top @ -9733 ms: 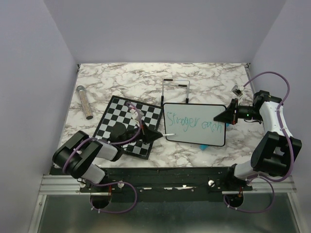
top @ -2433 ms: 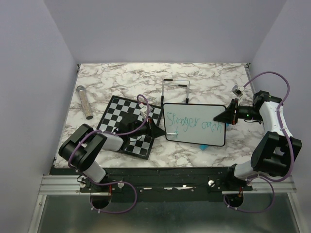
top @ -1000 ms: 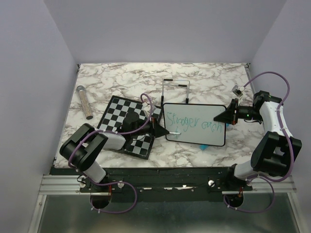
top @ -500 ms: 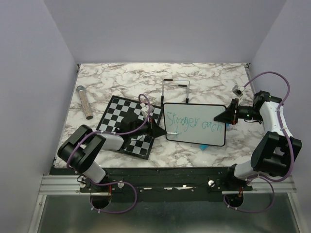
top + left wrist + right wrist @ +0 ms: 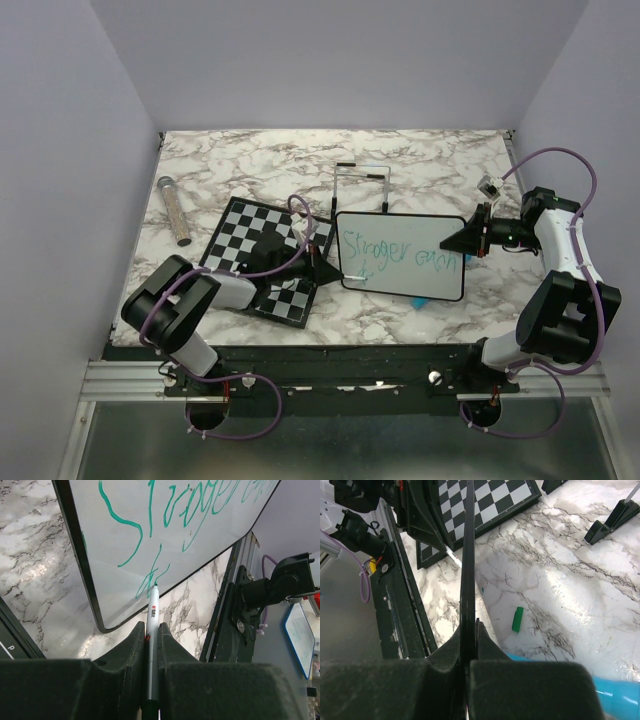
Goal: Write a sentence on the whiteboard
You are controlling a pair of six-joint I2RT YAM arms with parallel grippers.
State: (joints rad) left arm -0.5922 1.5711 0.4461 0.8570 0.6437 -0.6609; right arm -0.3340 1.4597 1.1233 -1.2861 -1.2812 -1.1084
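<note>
Teal lettering of the sentence (image 5: 378, 254) runs one full line across the whiteboard (image 5: 400, 282), which sits over the counter (image 5: 420, 170) just right of the chessboard (image 5: 240, 232), right claw (image 5: 449, 243) pinching its right edge. Left claw (image 5: 151, 630) grips the marker (image 5: 153, 605), tip on the first strokes of line two, so I reckon most of that line remains.

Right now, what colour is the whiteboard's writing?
The writing is teal-green; clearest in the left wrist view.
</note>
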